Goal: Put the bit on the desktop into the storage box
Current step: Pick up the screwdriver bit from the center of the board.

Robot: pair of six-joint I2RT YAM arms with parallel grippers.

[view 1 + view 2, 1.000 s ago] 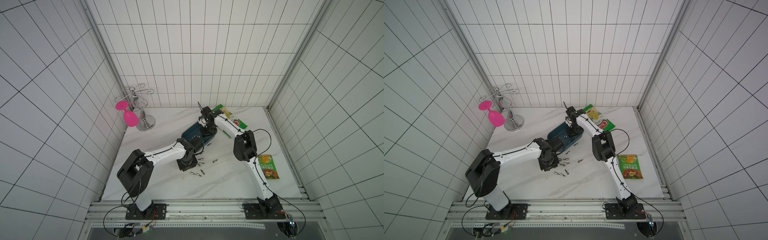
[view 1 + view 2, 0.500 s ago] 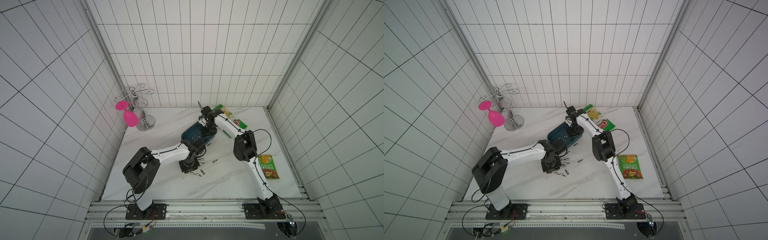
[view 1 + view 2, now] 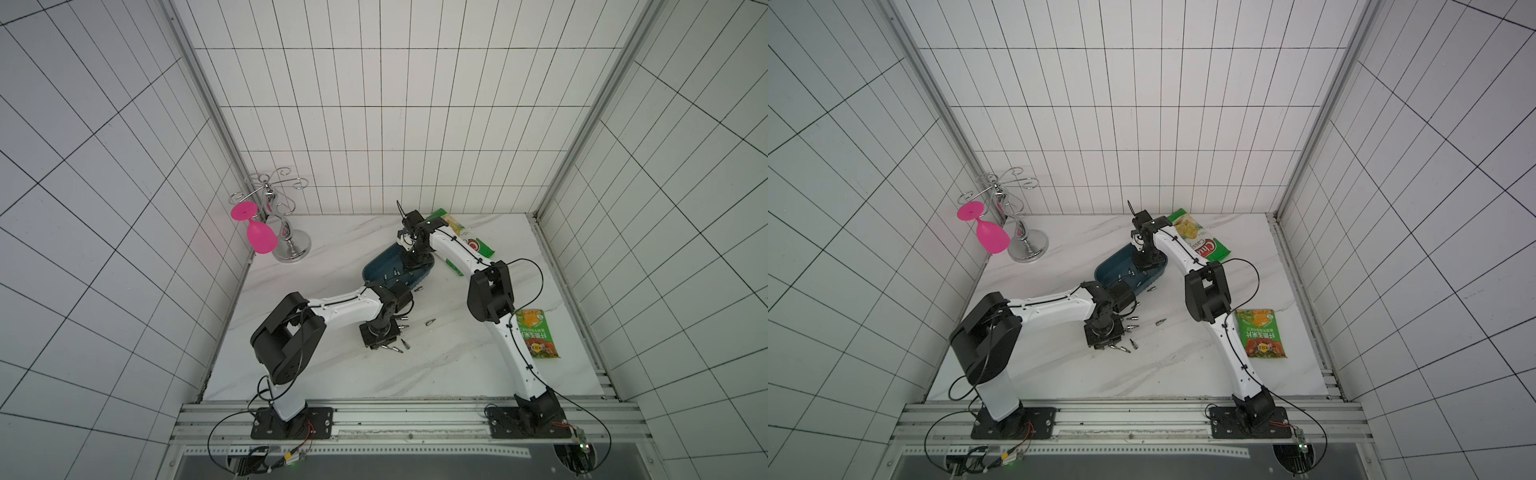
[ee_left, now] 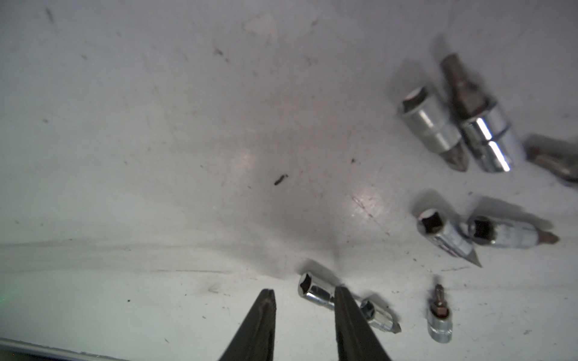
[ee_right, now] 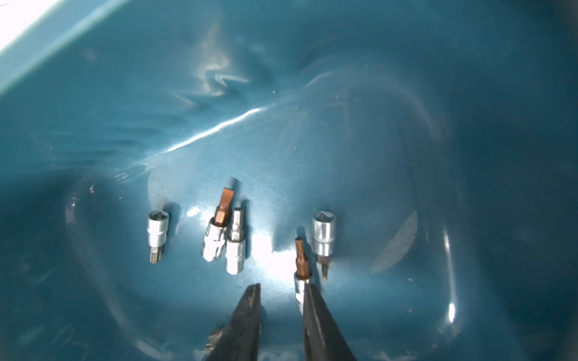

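Fingers narrowly parted and empty, the right gripper sits low in the storage box, likely for gentle drops; the left gripper, likewise parted, hovers just beside a bit.

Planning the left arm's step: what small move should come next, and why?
Probably nudge the left gripper sideways until its open jaws straddle the nearest bit. That bit lies on the desktop crossed by one finger, only its end in the gap.
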